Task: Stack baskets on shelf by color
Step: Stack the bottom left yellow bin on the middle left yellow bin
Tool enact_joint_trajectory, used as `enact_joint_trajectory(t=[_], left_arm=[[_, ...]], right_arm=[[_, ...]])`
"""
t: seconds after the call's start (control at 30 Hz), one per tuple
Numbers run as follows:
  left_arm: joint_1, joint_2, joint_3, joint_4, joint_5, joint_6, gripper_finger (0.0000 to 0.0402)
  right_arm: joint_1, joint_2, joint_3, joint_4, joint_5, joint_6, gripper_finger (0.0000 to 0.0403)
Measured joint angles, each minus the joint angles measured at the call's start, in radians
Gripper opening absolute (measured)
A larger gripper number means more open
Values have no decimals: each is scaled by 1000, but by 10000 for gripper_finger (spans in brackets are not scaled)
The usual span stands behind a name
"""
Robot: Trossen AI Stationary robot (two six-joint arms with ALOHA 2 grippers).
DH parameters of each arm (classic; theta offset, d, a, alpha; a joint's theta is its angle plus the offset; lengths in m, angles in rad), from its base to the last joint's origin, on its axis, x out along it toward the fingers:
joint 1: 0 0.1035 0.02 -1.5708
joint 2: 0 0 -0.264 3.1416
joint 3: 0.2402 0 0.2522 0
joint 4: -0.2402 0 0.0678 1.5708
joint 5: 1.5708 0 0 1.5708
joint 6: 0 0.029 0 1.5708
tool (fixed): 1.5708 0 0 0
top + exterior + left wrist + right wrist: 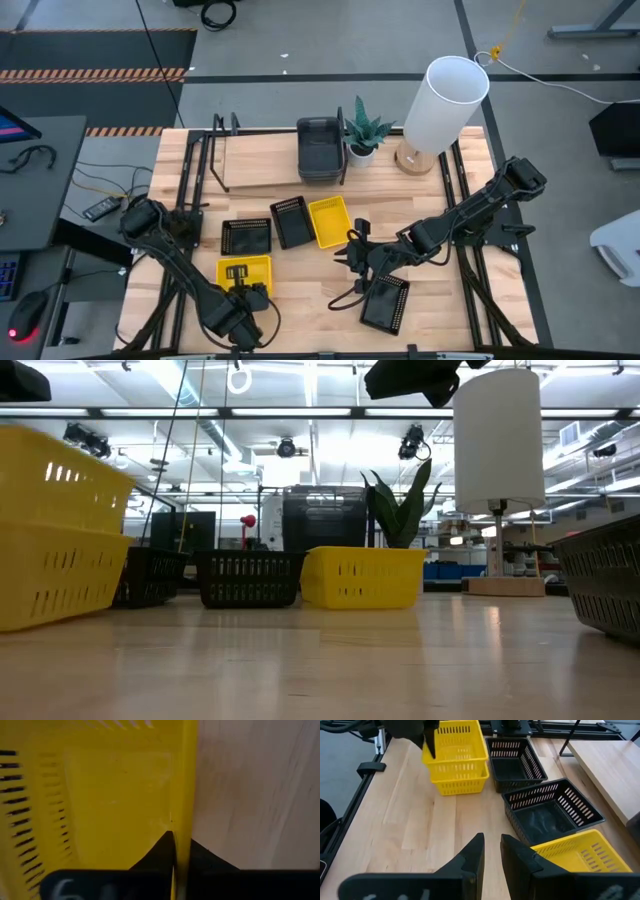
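Note:
Two yellow baskets [457, 755] stand one in the other at the table's near left; they also show in the high view [245, 272]. My left gripper [250, 293] is shut on the upper one. A third yellow basket [328, 221] and two black mesh baskets [290, 221] [245, 236] rest on the table's middle. Another black mesh basket [385, 302] lies near the front right. Dark grey baskets [320, 150] sit on the shelf [260, 165]. My right gripper [492, 851] hovers open and empty near the third yellow basket. My left gripper holds the upper yellow basket by its near side wall [184, 795], one finger inside the basket and one outside. The fingers [160, 855] come from above, pointing down. The basket sits in the lower yellow basket [462, 782]; whether it rests on it I cannot tell.
A white lamp [445, 105] on a wooden base and a small potted plant [362, 135] stand at the far right of the table. Black upright dividers [215, 150] stand at the shelf's left end. Bare wood lies between the yellow stack and my right gripper.

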Motion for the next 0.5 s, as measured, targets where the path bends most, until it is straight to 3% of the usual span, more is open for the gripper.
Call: enact_joint_trajectory(t=[0.5], left_arm=[[1,-8,4,-30,0,-1,162]], right_arm=[[0,0,0,1,0,-2,69]])
